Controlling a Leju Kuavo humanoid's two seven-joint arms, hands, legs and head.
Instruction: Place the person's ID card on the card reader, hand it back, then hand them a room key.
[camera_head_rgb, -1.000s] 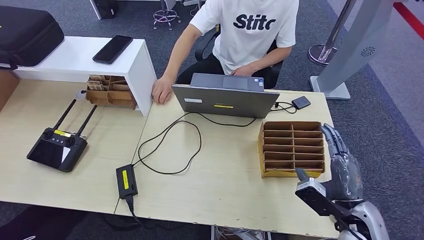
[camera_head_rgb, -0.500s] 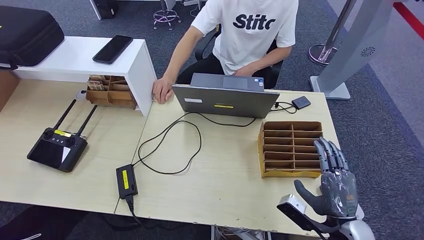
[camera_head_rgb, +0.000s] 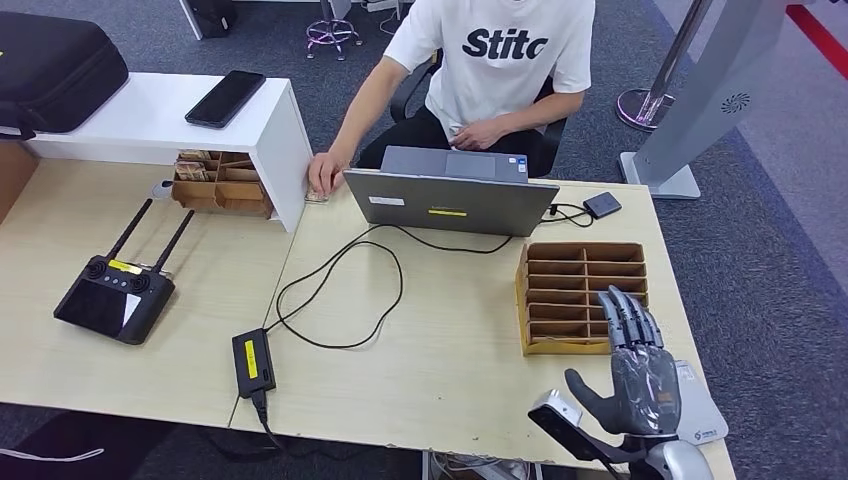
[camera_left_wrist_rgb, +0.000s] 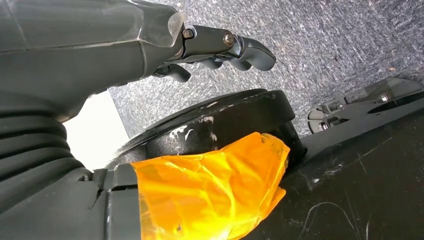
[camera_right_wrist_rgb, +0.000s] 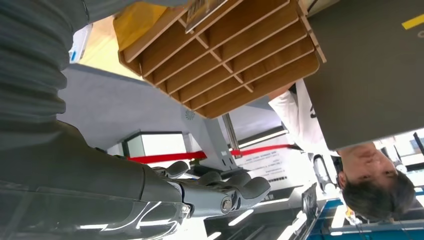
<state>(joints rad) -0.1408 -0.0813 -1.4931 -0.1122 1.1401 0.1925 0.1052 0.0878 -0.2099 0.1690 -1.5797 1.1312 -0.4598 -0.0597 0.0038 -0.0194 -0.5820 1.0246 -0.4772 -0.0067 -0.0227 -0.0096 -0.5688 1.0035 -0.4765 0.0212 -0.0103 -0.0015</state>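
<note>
My right hand hovers over the table's near right corner with its fingers spread, holding nothing. Just right of it lies a flat white pad, which looks like the card reader. A wooden slotted rack stands just beyond the hand and also appears in the right wrist view. A person in a white shirt sits behind the laptop. One of the person's hands rests by a small flat thing on the table, too small to identify. My left hand hangs over grey carpet, loosely curled and empty.
A black cable loops from the laptop to a power brick. A black remote controller lies at the left. A white shelf carries a phone; a wooden box sits under it.
My right hand has drawn back from beside the rack toward the table's near edge and slightly left, uncovering the white pad. The person's hand by the shelf has shifted a little.
</note>
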